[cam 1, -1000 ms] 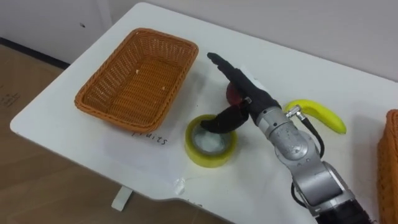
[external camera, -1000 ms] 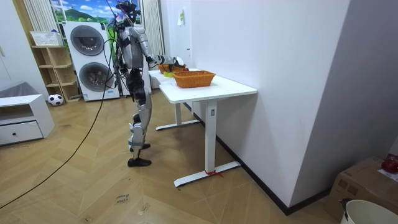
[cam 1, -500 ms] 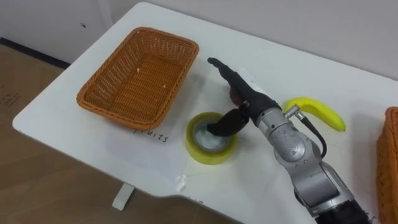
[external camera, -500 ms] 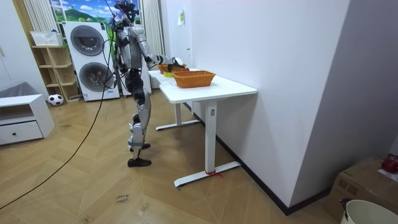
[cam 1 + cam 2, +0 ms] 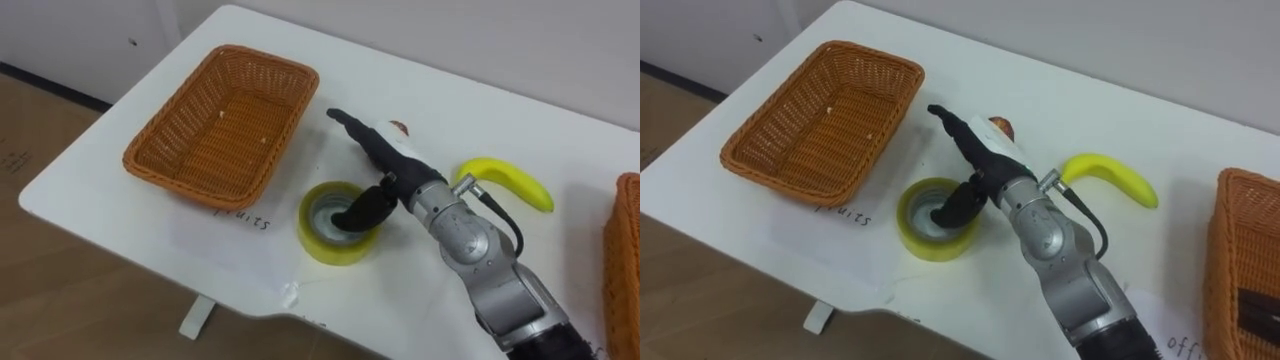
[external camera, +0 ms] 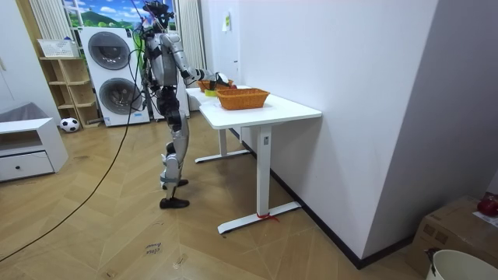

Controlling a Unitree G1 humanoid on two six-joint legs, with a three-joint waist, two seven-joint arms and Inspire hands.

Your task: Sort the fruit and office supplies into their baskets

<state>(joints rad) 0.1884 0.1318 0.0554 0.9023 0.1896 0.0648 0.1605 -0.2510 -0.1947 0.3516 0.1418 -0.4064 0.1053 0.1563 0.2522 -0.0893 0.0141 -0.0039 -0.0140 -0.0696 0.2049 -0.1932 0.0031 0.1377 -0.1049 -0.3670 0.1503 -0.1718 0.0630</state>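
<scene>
Two wicker baskets sit on the bench (image 5: 140,215). The empty basket (image 5: 220,125) is at its far left corner. The second basket (image 5: 1240,250) is at its right edge and holds something dark that I cannot name. Between them, near the front edge, the yellow tape roll (image 5: 318,242) lies flat. A small red fruit (image 5: 398,127) lies just beyond the roll, and the banana (image 5: 510,182) is further right, well apart from it.

Within the last second the right robot hand (image 5: 388,152) has sunk lower, hiding most of the red fruit, and drawn toward the front edge. A sliver of the fruit now peeps out behind it. The thumb, which hung at the roll's far rim, now dips into the roll's hole. The fingers are stretched straight toward the empty basket and hold nothing. No finger meets the thumb on the roll's outer wall, so I judge it a wide hand, not yet gripping.

The shift suggests the tape, an office supply, is the chosen item rather than the fruit. Neither fruit nor tape is in a basket yet. The fingers probably need to close on the outer wall next, because the roll could skid if the thumb alone drags it.

From the room view, the robot stands at the bench's long front side on the room view's left.
</scene>
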